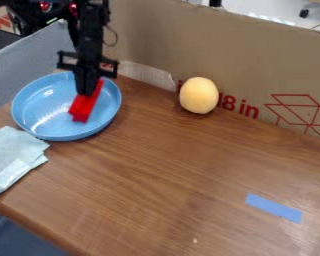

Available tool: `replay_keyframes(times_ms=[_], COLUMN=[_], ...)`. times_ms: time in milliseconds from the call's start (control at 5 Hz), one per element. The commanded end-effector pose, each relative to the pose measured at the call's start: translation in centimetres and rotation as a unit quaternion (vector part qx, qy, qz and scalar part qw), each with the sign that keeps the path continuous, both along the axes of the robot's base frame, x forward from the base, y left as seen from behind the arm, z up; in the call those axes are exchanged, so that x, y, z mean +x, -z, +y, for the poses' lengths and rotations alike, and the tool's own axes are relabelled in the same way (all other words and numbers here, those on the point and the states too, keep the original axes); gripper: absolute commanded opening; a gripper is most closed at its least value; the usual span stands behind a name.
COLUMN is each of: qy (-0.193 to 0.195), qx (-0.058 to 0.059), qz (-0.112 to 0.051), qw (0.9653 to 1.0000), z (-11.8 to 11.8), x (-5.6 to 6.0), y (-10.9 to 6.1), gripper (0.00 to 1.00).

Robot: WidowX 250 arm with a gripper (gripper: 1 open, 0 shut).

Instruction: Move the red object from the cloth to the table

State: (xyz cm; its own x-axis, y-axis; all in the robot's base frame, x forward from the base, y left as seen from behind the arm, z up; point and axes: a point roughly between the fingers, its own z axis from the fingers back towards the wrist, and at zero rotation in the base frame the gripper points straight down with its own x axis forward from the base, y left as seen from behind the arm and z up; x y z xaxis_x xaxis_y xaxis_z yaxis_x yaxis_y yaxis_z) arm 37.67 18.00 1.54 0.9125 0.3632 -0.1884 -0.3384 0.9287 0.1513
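Note:
The red object (85, 104), a bright red bar, hangs tilted above the light-blue plate (43, 113) with my gripper (87, 92) shut on its upper end. The arm rises black and vertical from there toward the top left. The cloth (9, 155), pale and wrinkled, lies at the left edge in front of the plate, with nothing on it. The table (176, 190) is brown wood grain and spreads right and forward of the plate.
A yellowish ball (196, 95) rests against the cardboard box (243, 60) at the back. A strip of blue tape (274, 208) is stuck to the tabletop at the front right. The table's front-left edge runs diagonally just past the cloth.

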Motion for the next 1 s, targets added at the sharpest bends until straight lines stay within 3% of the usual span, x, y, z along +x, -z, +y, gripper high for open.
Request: replay_keyframes(times_ms=[0,200,400,600,800], qy=[0.036,0.072,0.089,0.104,0.125], qx=[0.004,0.011,-0.015,-0.037,-0.047], qz=[-0.081,-0.095,-0.13,-0.123,-0.108], qw=[0.9961,0.9928,0.9874,0.9863,0.9852], z=[0.0,-0.9,-1.1,-2.2,-2.6], x=[1.4,1.4,0.1,1.2,0.6], y=[-5.8,-9.2,-11.3,-11.4,-9.5], gripper=[0.0,0.0,0.0,0.0,0.0])
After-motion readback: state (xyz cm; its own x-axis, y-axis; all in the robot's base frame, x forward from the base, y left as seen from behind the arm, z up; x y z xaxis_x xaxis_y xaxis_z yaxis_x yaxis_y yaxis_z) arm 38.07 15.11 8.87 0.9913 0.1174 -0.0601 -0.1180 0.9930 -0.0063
